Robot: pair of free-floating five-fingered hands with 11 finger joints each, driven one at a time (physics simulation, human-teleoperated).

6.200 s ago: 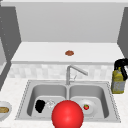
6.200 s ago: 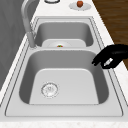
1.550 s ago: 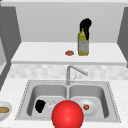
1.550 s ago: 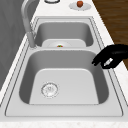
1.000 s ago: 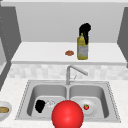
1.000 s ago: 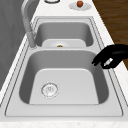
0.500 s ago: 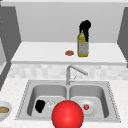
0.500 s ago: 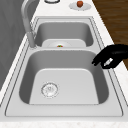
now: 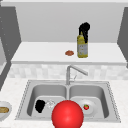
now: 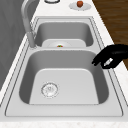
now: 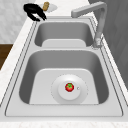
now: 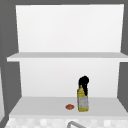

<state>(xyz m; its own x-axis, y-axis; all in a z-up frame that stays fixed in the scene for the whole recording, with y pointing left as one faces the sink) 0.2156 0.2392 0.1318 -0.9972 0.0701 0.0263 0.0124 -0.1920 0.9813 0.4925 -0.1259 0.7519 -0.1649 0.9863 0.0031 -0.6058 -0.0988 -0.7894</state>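
My right hand (image 9: 84,28) is up at the lower shelf (image 9: 37,53), its fingers curled round the neck of a yellow bottle (image 9: 82,46) that stands upright there. The upper view has the same hand (image 12: 83,82) on the bottle (image 12: 82,101). My left hand (image 9: 40,105) hangs over the front of the left basin (image 9: 47,92) with relaxed fingers and holds nothing. It is seen from the left side as the hand (image 10: 110,58) over the sink's front rim, and from the right side as the far hand (image 11: 35,11).
A small orange-brown thing (image 9: 69,52) lies on the shelf left of the bottle. A plate with a red fruit (image 11: 69,87) sits in the right basin. A red ball (image 9: 67,114) is at the front. A bowl (image 9: 3,110) stands at the left, the faucet (image 9: 72,72) behind the divider.
Since 6.2 s ago the right hand has carried the bottle from the right counter up to the shelf. Over the last 1.6 s it has lowered the bottle slightly onto the shelf.
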